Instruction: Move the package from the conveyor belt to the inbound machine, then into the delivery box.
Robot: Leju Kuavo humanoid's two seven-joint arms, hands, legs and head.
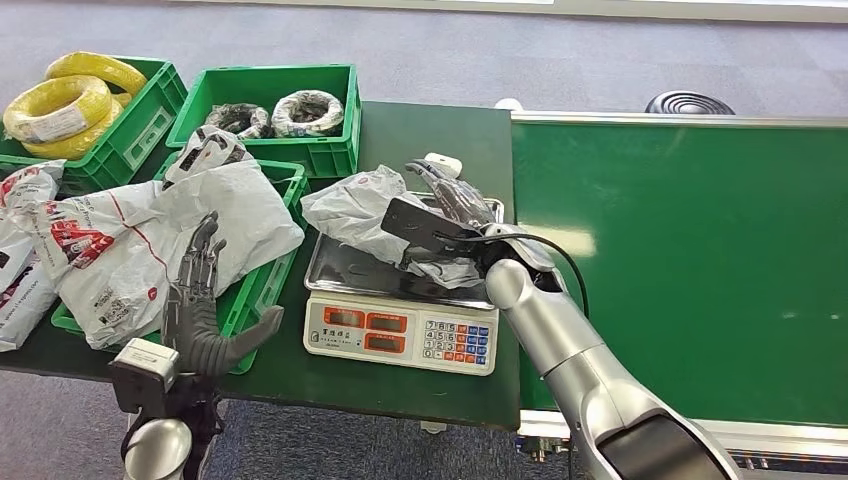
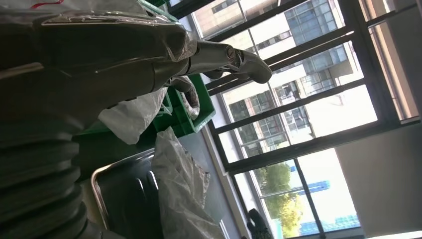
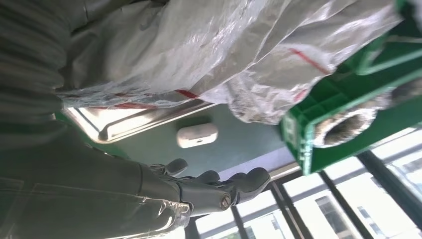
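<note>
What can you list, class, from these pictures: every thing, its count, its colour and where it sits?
Crinkled plastic mail package: one, white-grey, on the scale's steel tray.
Electronic weighing scale: one, white body with steel tray, on the dark green table.
Flat conveyor belt: one, green, to the right of the scale.
Plastic crates: three, green, on the table's left part.
Bagged packages: several, white with red print, piled on the nearest crate.
Coiled yellow cable: at least three coils, in the far left crate.
Wrapped dark coils: two, in the middle crate.
Small white device: one, behind the scale.
Left hand: grey, open, beside the piled crate.
Right hand: grey, on the package.
</note>
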